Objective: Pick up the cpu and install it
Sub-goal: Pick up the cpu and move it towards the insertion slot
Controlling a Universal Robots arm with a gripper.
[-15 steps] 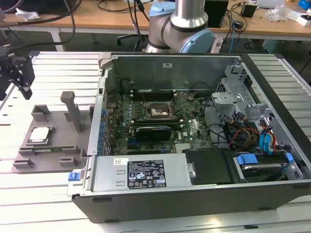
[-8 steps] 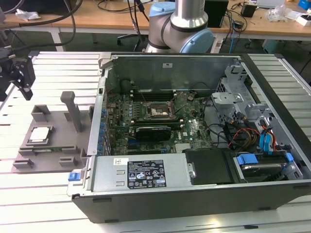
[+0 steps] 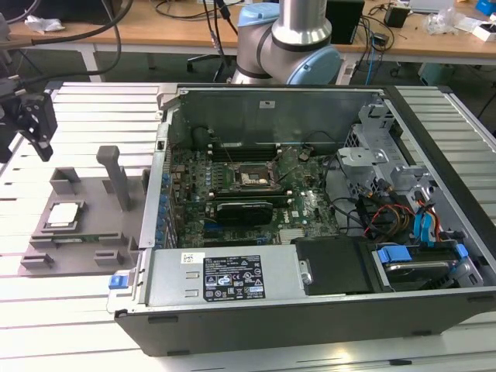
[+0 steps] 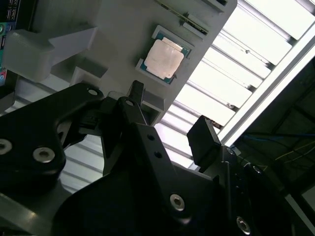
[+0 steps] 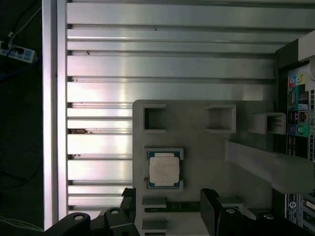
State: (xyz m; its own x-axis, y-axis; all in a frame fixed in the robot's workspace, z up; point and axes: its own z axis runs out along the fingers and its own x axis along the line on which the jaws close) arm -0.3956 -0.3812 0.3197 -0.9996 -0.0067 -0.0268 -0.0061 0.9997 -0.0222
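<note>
Found the cpu (image 3: pixel 62 215) lying flat, metal top upward, seated in a square recess of the grey tray (image 3: pixel 93 203) on the slatted worktop (image 3: pixel 85 116), at the exterior view's left, beside the open computer case (image 3: pixel 310 322). Looked small and square in both wrist views: silvery-grey lid, blue-green rim. Not yet lifted.

cpu (image 3: pixel 62 215) on tray (image 3: pixel 87 200) | case (image 3: pixel 310 322) to the exterior view's right

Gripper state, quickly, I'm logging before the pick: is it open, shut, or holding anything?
Gripper: open, holding nothing. The cpu lies in the grey tray, untouched.
</note>
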